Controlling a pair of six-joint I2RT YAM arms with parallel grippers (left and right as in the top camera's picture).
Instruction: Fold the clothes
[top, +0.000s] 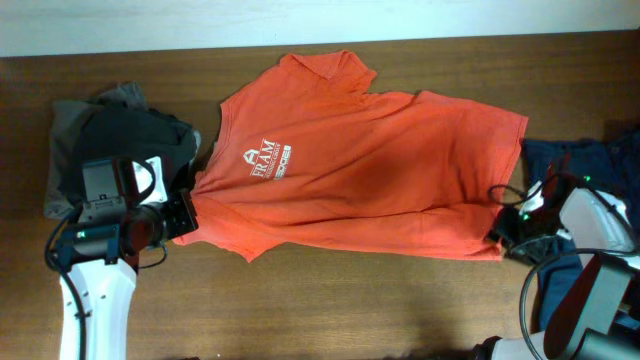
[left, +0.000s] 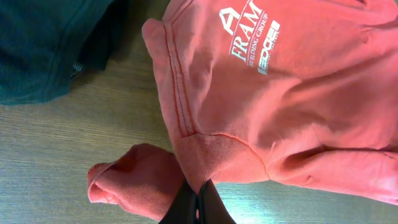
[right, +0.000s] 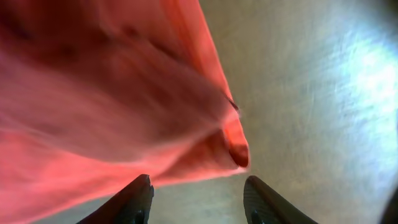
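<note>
Wooden table (top: 330, 310), bare along the near edge. Orange-red T-shirt (top: 370, 170) spread across the middle, collar toward the left end, rumpled, with its white lettering (top: 265, 160) face up on the chest. Grey and black garments (top: 110, 125) heaped at the left end, just beside the shirt's collar. Navy garment (top: 580, 160) at the right end, near the shirt's hem. Left gripper (left: 198, 202) at the shirt's shoulder: dark fingers (left: 214, 208) pressed together, pinching the cloth where the sleeve seam meets the body, with the sleeve bunched beside them. Right gripper (right: 198, 186) at the hem corner: fingers (right: 134, 199) stand well apart, nothing clamped. The orange corner hangs just ahead of the gap; whether it touches them cannot be told.
</note>
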